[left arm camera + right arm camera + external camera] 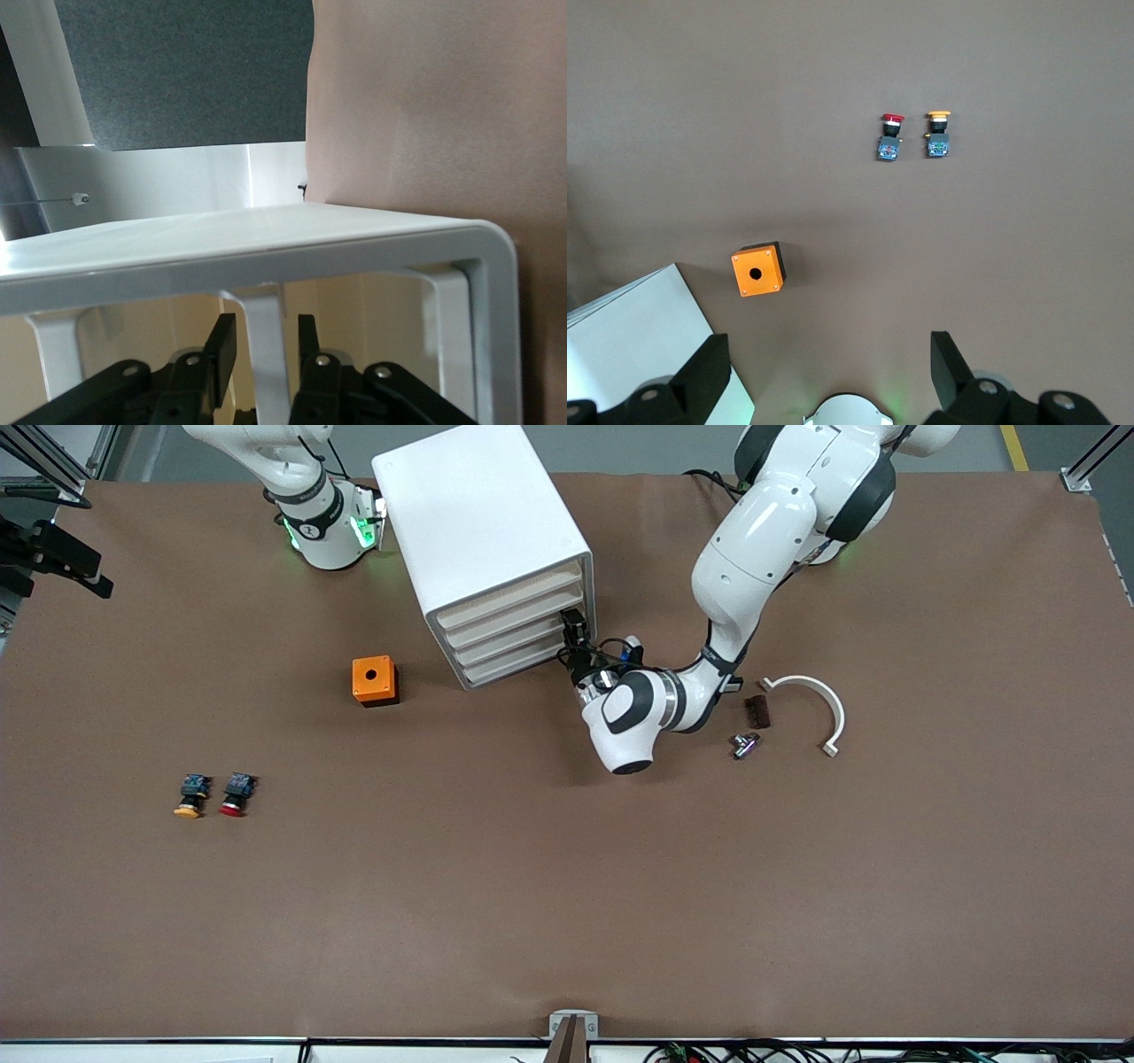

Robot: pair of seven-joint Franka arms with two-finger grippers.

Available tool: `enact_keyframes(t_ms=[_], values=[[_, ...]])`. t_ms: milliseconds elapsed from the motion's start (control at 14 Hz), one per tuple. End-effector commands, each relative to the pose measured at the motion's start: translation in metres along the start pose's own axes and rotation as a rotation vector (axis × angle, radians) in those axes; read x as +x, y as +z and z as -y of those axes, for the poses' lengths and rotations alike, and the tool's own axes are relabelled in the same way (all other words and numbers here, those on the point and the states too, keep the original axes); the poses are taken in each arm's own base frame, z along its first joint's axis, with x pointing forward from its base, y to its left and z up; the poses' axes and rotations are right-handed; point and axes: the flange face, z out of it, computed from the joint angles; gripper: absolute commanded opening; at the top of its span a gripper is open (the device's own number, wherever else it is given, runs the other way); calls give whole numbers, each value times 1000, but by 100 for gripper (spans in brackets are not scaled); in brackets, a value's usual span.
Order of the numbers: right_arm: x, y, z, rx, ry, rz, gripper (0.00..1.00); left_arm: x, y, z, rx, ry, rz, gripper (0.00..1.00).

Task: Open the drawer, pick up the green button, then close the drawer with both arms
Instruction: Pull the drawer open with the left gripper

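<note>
The white cabinet (478,522) stands near the robots' bases, its four cream drawer fronts (514,624) all pushed in. My left gripper (574,631) is at those fronts, at the corner toward the left arm's end. In the left wrist view its open fingers (221,341) straddle a white upright bar (264,332) of a drawer front, with a gap on one side. I cannot tell which drawer. My right gripper (828,350) is wide open and empty, held up by its base beside the cabinet (629,328). The green-capped button is hidden.
An orange box (375,680) with a round hole sits beside the cabinet. A yellow-capped button (190,795) and a red-capped one (236,794) lie toward the right arm's end. A white curved piece (819,700), a brown block (757,711) and a small metal part (744,744) lie by the left arm.
</note>
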Motion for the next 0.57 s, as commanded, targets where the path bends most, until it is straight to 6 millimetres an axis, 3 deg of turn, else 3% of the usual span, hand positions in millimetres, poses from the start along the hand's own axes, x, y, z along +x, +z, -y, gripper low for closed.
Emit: enact_keyframes(t_ms=[0,143,502], values=[[-5,-5,2,4,11,-13,100,0,2,3,19,-13,1,11],[-6,-6,1,6,21,-19,100,1,-2,3,18,-7,7,1],[-5,-5,7,7,76,-17,100,1,-5,3,16,-6,11,1]])
